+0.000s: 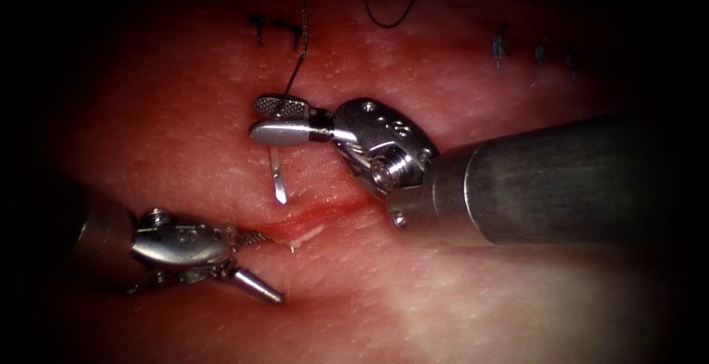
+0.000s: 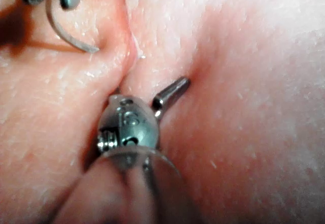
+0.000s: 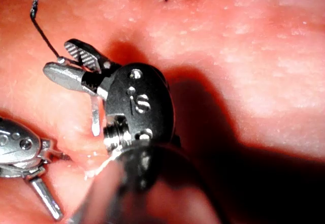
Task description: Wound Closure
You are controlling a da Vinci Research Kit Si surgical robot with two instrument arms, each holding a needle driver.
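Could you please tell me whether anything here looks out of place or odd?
Nothing stands out. The right pincer holds the needle near its thread end, tip just above the cut, outside the tissue. The left pincer is open at the cut's edge, holding nothing.

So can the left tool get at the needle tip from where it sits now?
Probably yes. The left tool is open, holds nothing and sits at the cut. The needle, held near its thread end by the right tool, hangs tip down over the tissue, with bare tissue between.
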